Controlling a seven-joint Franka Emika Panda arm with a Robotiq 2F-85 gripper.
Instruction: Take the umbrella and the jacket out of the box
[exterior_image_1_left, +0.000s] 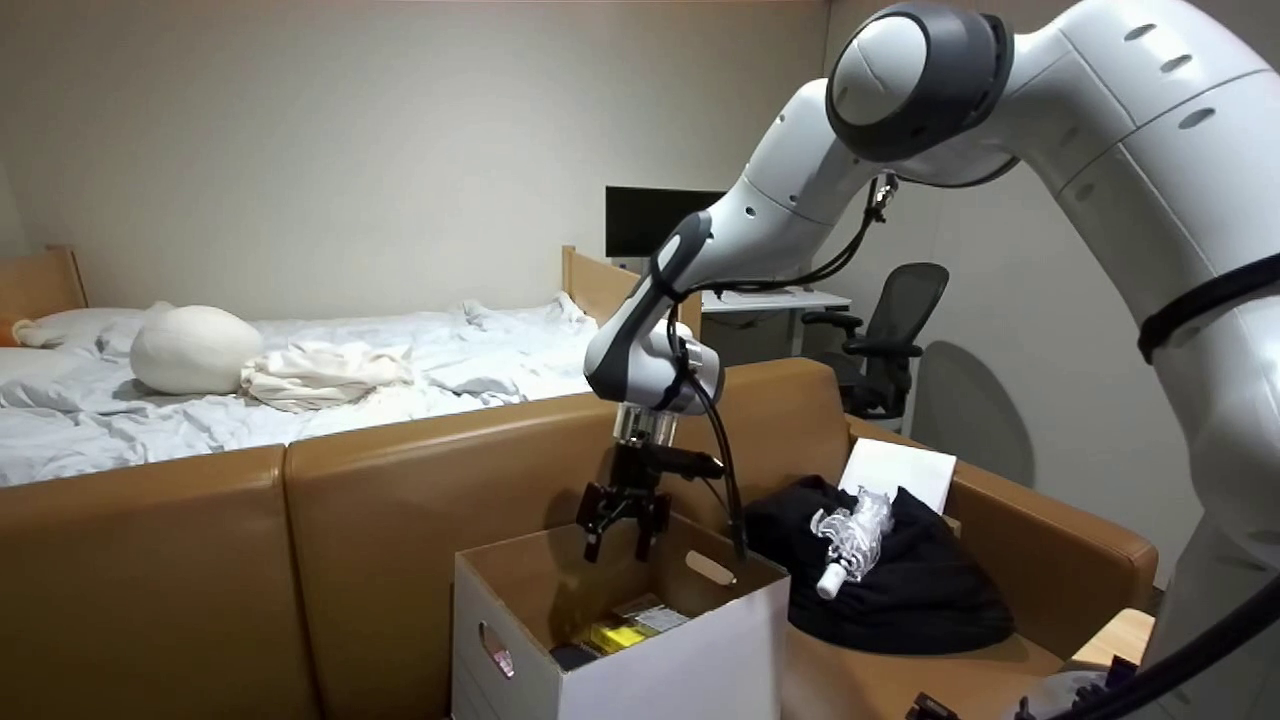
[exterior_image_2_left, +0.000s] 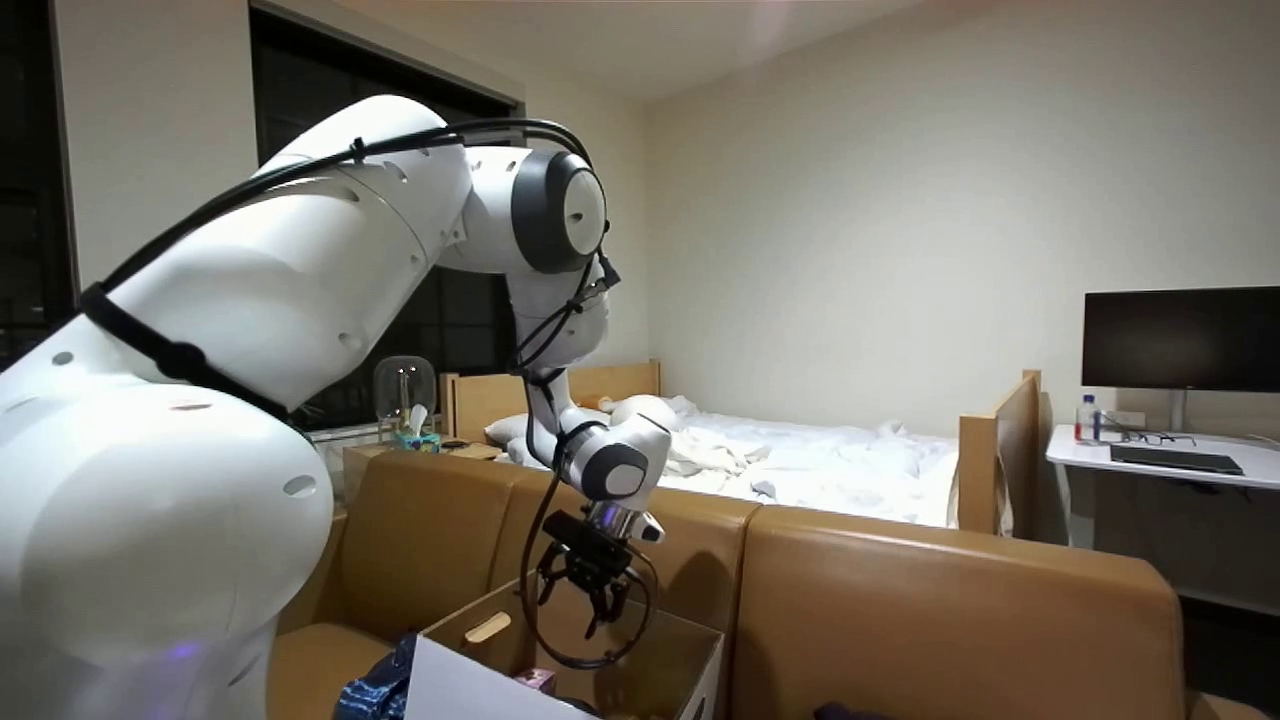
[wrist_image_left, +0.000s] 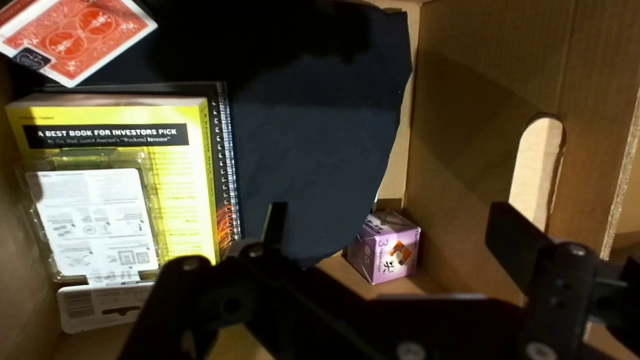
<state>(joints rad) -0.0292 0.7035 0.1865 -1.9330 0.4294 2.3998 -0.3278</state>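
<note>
Shows umbrella (exterior_image_1_left: 853, 545) atop a black heap, presumably the jacket (exterior_image_1_left: 915, 600), on the sofa (exterior_image_1_left: 400, 540) just beside the box (exterior_image_1_left: 670, 660): off to one side of the jaws, not beneath them. Points its long axis aslant across the jacket, with white handle (exterior_image_1_left: 831, 581) low and toward the box. In the wrist view, shows other goods under the jaws, among them a yellow book (wrist_image_left: 180, 200) and dark cloth (wrist_image_left: 315, 160); hard to tell whether a garment. Hangs with jaws wide apart, gripping nothing, aimed down over the open box. Reaches with arm (exterior_image_1_left: 780, 205) arched high at the elbow, sloping down through the forearm, near plumb at the wrist. Likely calls, with both things out, for a straight lift clear of the walls before any sideways swing.
</note>
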